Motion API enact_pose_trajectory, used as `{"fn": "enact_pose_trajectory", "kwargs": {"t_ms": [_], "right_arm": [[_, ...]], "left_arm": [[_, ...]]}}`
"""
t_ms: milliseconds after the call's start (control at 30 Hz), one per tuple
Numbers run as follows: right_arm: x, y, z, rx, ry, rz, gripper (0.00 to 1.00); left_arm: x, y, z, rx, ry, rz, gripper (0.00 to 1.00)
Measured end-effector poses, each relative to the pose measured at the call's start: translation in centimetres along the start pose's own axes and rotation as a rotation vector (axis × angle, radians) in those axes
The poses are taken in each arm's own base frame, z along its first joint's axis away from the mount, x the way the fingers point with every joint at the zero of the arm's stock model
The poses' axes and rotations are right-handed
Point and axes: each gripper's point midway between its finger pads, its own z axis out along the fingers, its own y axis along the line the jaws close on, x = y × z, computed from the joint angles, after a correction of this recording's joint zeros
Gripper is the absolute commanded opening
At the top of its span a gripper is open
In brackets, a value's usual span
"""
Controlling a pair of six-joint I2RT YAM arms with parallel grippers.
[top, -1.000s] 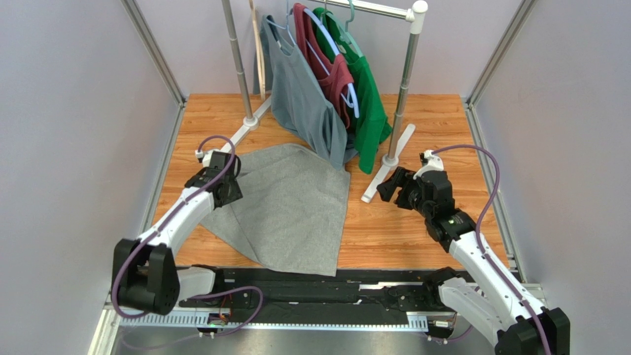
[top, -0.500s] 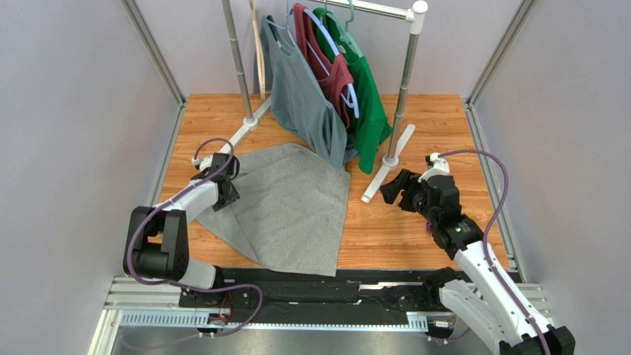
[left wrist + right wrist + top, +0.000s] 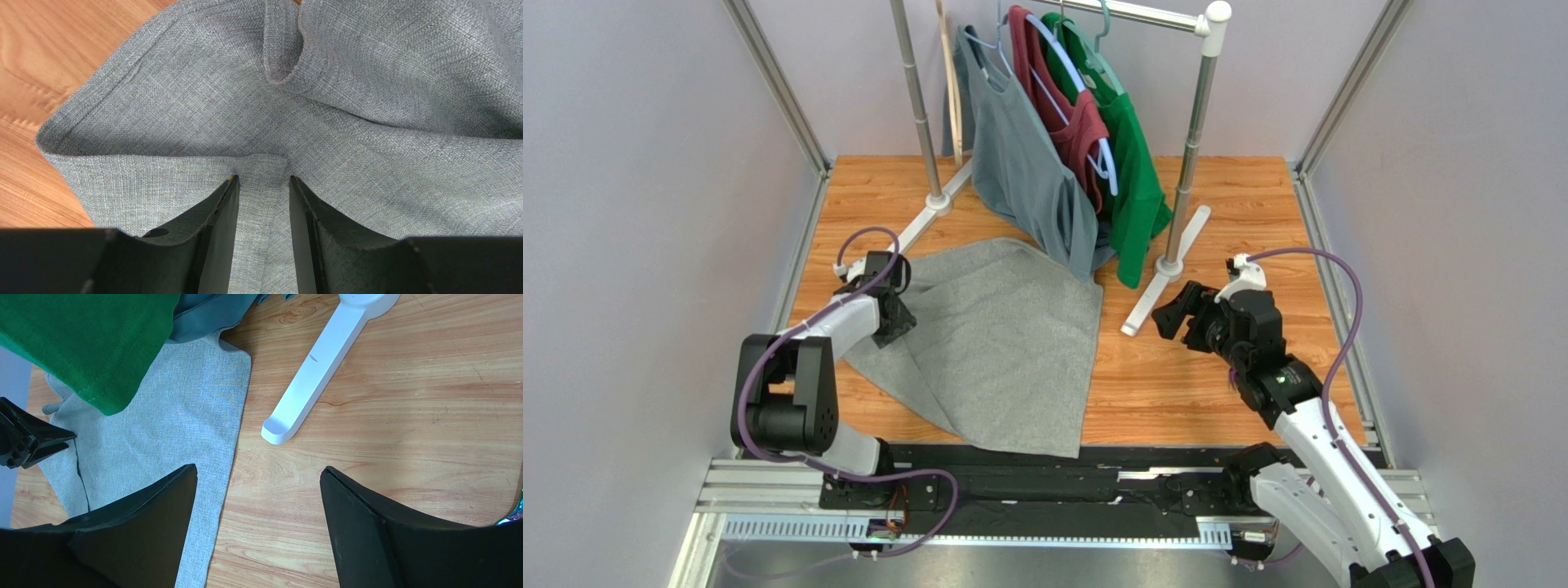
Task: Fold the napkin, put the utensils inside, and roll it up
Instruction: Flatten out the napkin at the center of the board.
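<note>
Left tool (image 3: 897,316), seen from above, sits low on the left edge of the large heather-grey square cloth napkin (image 3: 1001,343). The napkin lies spread on the wooden worktop (image 3: 1222,368), its far corner by the hem of a hanging grey shirt (image 3: 1020,147). The right tool (image 3: 1169,315) hovers over bare wood, near a white plastic rack foot (image 3: 1146,300).

From the left wrist, the left tool (image 3: 262,180) is closing over a raised ridge of napkin (image 3: 368,110), with creases spreading from the fingertips (image 3: 228,190).

From the right wrist, the right tool (image 3: 259,471) has its fingers wide apart above the worktop (image 3: 399,429). The napkin (image 3: 166,429) lies below its left finger, and a green shirt (image 3: 80,337) overhangs the cloth.
</note>
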Motion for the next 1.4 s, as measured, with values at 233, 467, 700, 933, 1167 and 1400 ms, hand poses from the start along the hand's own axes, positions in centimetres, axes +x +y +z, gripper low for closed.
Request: {"fn": "enact_pose_trajectory", "kwargs": {"t_ms": [233, 467, 700, 933, 1167, 1400], "right_arm": [[0.8, -0.5, 0.2, 0.012, 0.019, 0.001, 0.78], [0.9, -0.6, 0.3, 0.015, 0.024, 0.001, 0.78], [1.0, -0.6, 0.3, 0.017, 0.028, -0.001, 0.78], [1.1, -0.7, 0.4, 0.018, 0.030, -0.006, 0.78], [1.7, -0.7, 0.9, 0.017, 0.065, -0.004, 0.77], [2.0, -0.3, 1.3, -0.006, 0.082, 0.003, 0.77]], "left_arm": [[0.2, 0.3, -0.3, 0.014, -0.018, -0.028, 0.42], [0.2, 0.4, -0.2, 0.011, -0.014, -0.032, 0.31], [0.1, 0.3, -0.1, 0.009, -0.013, -0.032, 0.16], [0.1, 0.4, -0.5, 0.013, -0.018, -0.035, 0.16], [-1.5, 1.5, -4.0, 0.056, -0.131, -0.100, 0.17], [-1.0, 4.2, -7.4, 0.077, -0.235, -0.230, 0.20]]}}
